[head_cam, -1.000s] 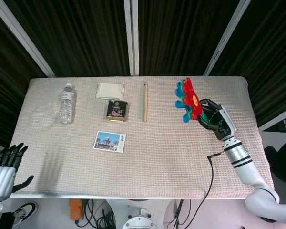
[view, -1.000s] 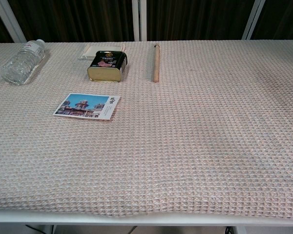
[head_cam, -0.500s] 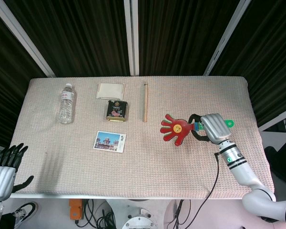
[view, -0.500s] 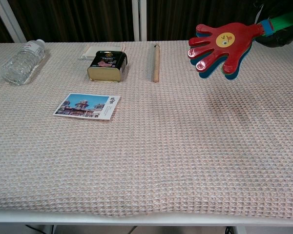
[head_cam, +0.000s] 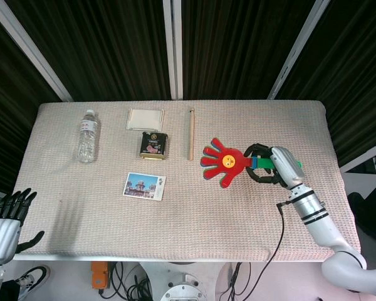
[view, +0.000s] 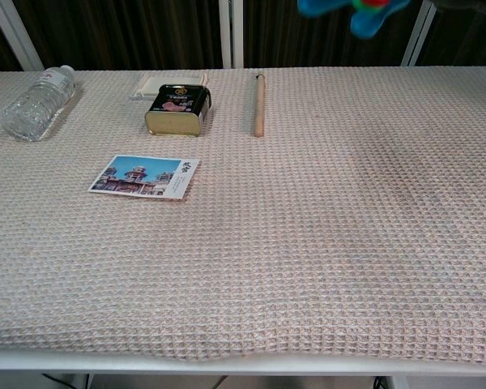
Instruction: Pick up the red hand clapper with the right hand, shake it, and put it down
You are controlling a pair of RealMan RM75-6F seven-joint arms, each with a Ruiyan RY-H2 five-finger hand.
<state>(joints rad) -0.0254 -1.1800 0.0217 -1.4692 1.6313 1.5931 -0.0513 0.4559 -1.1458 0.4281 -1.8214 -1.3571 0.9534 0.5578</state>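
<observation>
At the far left, above the table's left edge, the left hand hangs with its fingers apart and nothing in them. On the woven table cover a clear water bottle lies on its side with its white cap on; whether it holds any water I cannot tell. Next comes a picture postcard lying flat, and behind it a small dark tin, closed, just in front of a flat white pad. A wooden stick lies pointing front to back, just right of the tin. Further right, the red hand clapper is held above the cloth, palm up toward the head camera. The right hand grips its green handle, fingers wrapped closed around it.
</observation>
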